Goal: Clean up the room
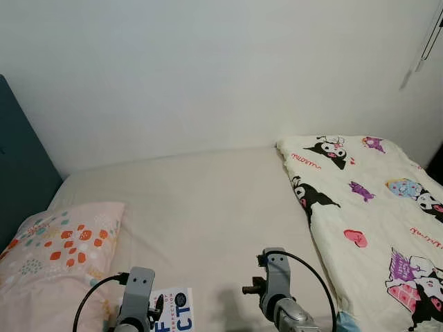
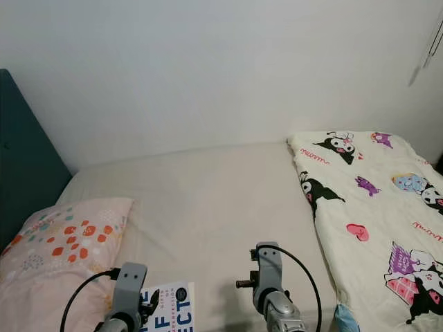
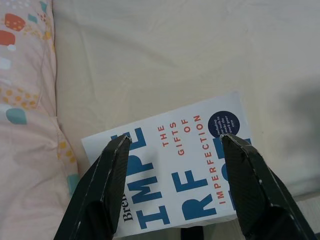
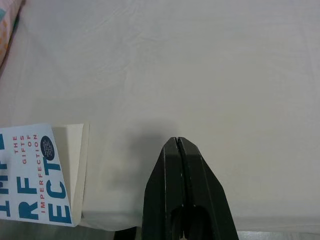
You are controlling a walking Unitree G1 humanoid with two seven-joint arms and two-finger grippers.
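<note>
A bed [image 2: 208, 200] with a plain cream sheet runs up to a white wall [image 2: 208, 69]. A white book [image 2: 168, 308] with blue lettering lies at its near edge, beside a floral pillow [image 2: 59, 249] on the left. A cartoon-print blanket [image 2: 374, 207] covers the right side. A dark teal headboard [image 2: 21, 159] stands at far left. Both silver arms reach in from below, the left arm [image 2: 127, 294] just beside the book, the right arm [image 2: 270, 287] over bare sheet.

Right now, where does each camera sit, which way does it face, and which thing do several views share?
Head stereo pair: looks forward and down at the bed, pillow and blanket; both arms show.
Left wrist: looks along the open left gripper at the book.
Right wrist: looks along the shut right gripper at the bed sheet.
All views share the book.
</note>
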